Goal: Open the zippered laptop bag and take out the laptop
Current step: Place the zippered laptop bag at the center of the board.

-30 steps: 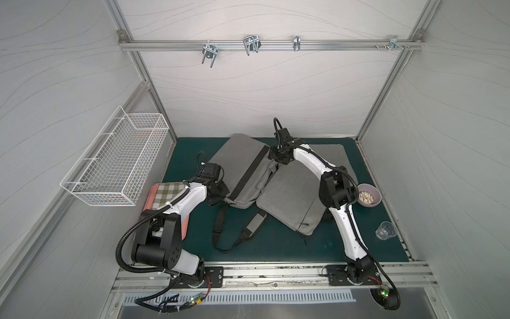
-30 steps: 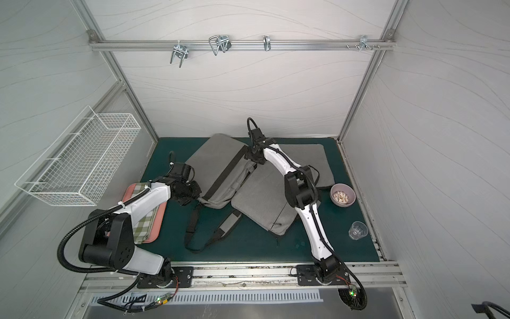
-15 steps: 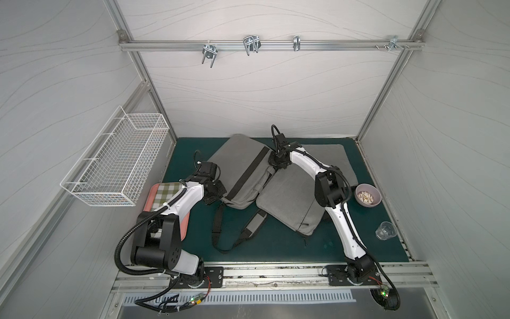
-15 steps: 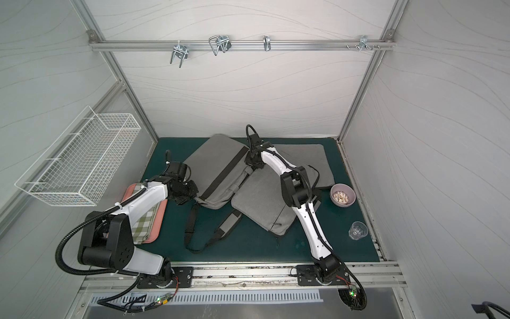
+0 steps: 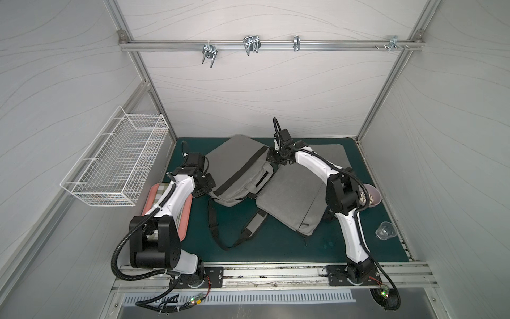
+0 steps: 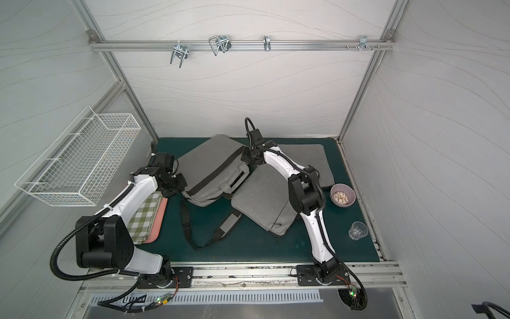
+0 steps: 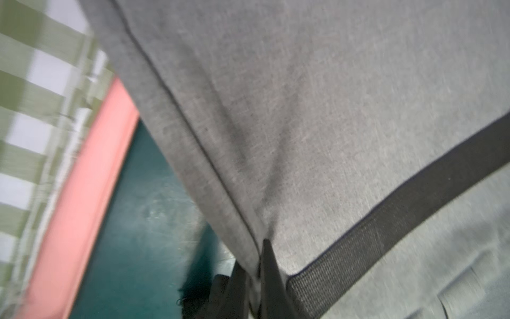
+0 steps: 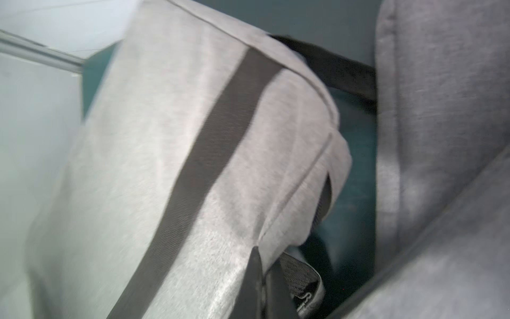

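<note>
A: Top views first. Where was the laptop bag (image 5: 234, 165) found?
B: On the dark green mat (image 5: 276, 245), left of centre, toward the back. It was seen in both top views. Grey woven fabric, a soft rounded rectangle. One black webbing band (image 5: 241, 169) was run across it. A black shoulder strap (image 5: 212, 221) was trailed toward the front.
A: Long axis?
B: Diagonal, from the near-left end to the far-right end. The handle edge was turned near-right, just beside a flat grey sleeve (image 5: 292, 198).
A: Grippers from above?
B: One was placed at each end. The left gripper (image 5: 208, 183) was set at the near-left corner and the right gripper (image 5: 271, 160) at the far-right corner. Jaw state could not be read from there.
A: Left wrist view?
B: The left gripper (image 7: 256, 262) was seen pressed together on the piped seam, with grey cloth nipped between the black fingers (image 7: 270, 276). The fabric was heathered and blurred. The band's ribbed weave was resolved. A pink tray (image 7: 82, 193) carrying a green-and-white checked cloth (image 7: 27, 110) was seen off to one side.
A: Right wrist view?
B: The right gripper (image 8: 265, 276) was also clamped tight, pinching the bag's edge at its corner. A black mesh strap end (image 8: 300, 279) was seen just beside the fingers. The cloth was rendered pale and smooth there.
A: Anything else?
B: A white wire basket (image 5: 118, 163) was noted on the left wall. A mauve bowl (image 6: 343, 204) and a clear glass cup (image 6: 358, 230) were noted at right, well apart from the bag.
</note>
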Robot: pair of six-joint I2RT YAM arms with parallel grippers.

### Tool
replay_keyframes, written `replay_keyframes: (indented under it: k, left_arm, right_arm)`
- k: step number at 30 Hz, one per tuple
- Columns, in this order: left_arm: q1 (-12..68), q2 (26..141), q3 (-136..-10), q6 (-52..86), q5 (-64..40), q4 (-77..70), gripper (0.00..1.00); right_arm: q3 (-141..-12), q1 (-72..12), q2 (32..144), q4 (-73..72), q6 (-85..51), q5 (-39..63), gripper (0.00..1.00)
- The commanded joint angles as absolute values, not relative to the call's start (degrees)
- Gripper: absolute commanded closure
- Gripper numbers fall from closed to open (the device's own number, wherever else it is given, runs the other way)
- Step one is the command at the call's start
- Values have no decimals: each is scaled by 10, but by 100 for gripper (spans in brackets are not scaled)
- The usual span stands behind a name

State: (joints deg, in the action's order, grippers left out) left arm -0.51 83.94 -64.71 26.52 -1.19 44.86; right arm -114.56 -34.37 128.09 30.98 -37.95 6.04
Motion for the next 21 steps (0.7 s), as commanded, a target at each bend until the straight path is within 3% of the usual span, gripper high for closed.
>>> replay_keyframes:
  k: [1, 10, 21]
  left_arm:
    - [-6, 817, -702, 227, 22, 434, 100]
    - [-25, 750, -600, 232, 16, 414, 100]
    - [-33, 897, -684, 199, -46, 375, 100]
  right_arm:
    - [-1129, -384, 1240, 257, -375, 100, 100]
    - [-1192, -406, 1295, 282, -379, 86, 100]
    - [-1029, -413, 1203, 275, -367, 46, 100]
